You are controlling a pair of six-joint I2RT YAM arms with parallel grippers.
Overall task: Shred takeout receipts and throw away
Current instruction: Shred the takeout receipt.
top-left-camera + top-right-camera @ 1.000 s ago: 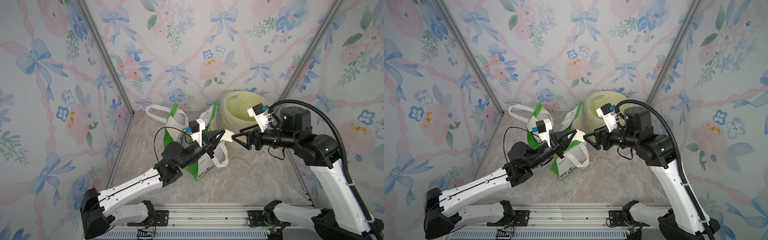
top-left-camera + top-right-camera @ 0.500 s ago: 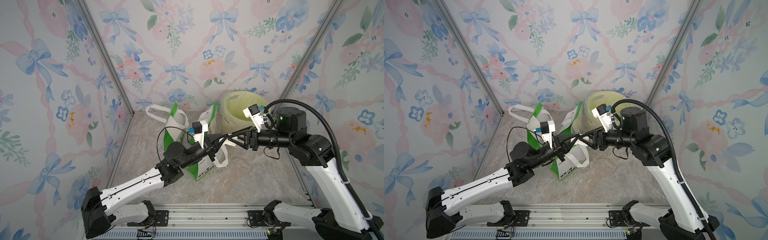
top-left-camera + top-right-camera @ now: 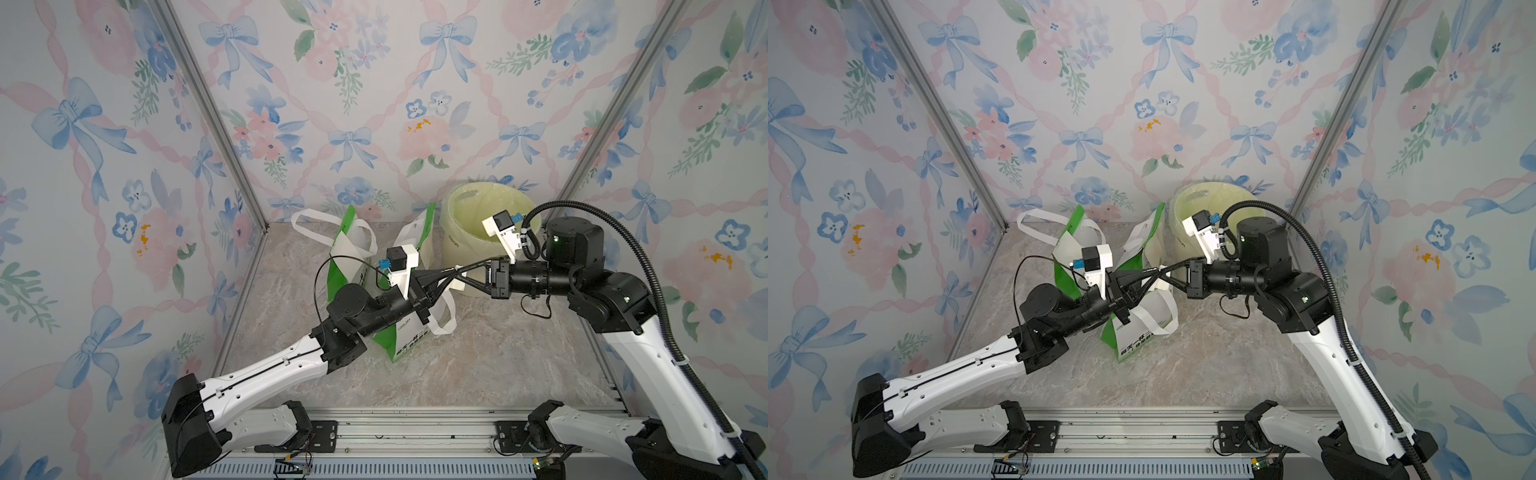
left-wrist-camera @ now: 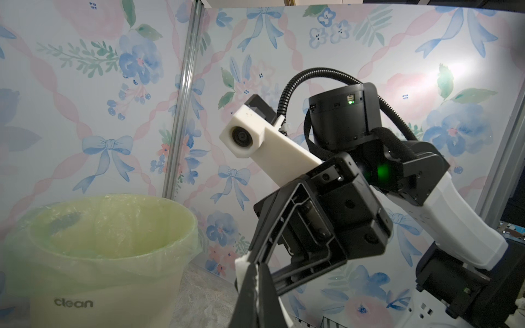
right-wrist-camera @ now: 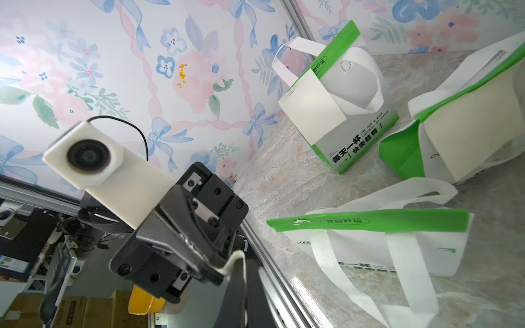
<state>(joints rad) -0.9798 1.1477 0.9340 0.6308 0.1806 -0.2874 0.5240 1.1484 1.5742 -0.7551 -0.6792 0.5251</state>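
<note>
The left end effector (image 3: pixel 452 279) and the right end effector (image 3: pixel 456 276) are positioned tip to tip in mid-air, above the near green-and-white bag (image 3: pixel 409 338) and just near-left of the lined bin (image 3: pixel 457 245) at the far right. Each is seen pressed together on the same takeout receipt (image 4: pixel 241 267), a small white slip pinched between the two sets of fingertips. Only a narrow edge of it is shown in the wrist views.

A second receipt (image 5: pixel 312 113) is seen lying flat against the front of the far-left bag (image 5: pixel 363 142), which is stood upright on the marbled surface (image 3: pixel 498 353). A third bag (image 5: pixel 403 153) is leaned between that bag and the bin. A pale rectangular sheet (image 5: pixel 468 136) is seen on its side, but whether this is a receipt cannot be told.
</note>
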